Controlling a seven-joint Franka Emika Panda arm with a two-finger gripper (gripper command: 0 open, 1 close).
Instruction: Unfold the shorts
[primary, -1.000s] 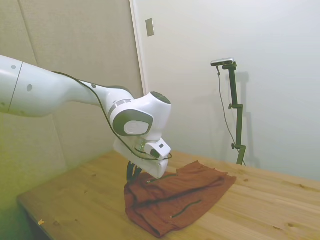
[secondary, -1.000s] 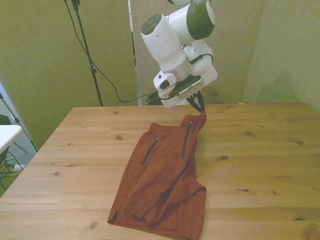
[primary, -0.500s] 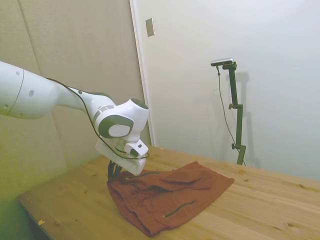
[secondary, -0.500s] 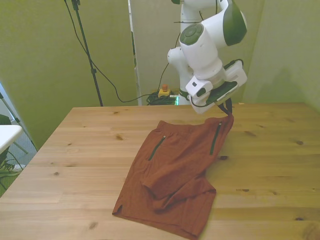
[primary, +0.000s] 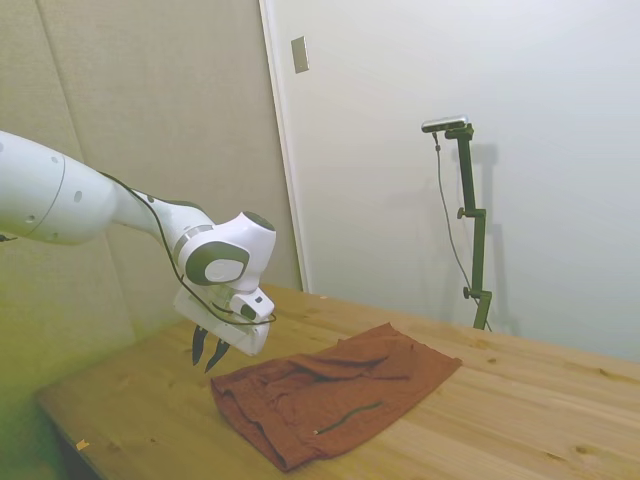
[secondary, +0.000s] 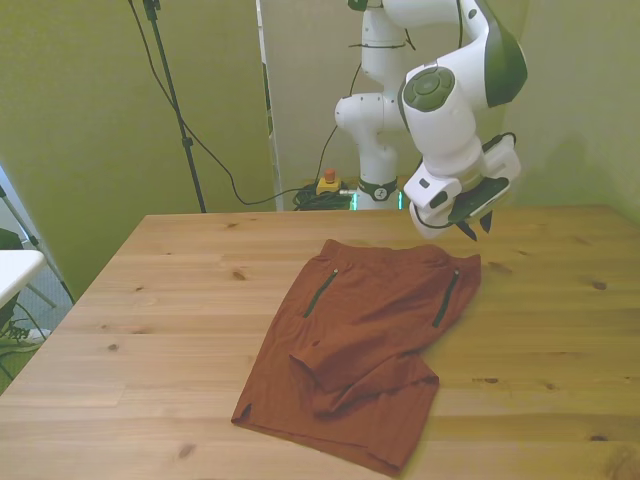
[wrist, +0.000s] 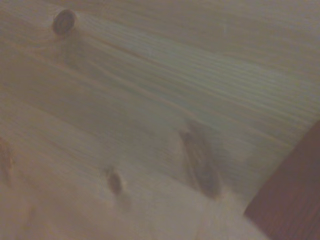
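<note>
Wooden table (secondary: 150, 300), pale knotty planks, sits between yellow-green walls (secondary: 80, 120) with a white door behind. Rust-red shorts (secondary: 360, 330) lie mid-table, one leg folded over. Gripper (secondary: 473, 226) hangs at their two o'clock corner, fingers parted, holding nothing.

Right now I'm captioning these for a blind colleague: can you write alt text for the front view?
Rust-red shorts lie on a wooden table, one leg partly folded over. A white robot arm's open gripper hovers above the waistband corner at the front view's right, holding nothing.
</note>
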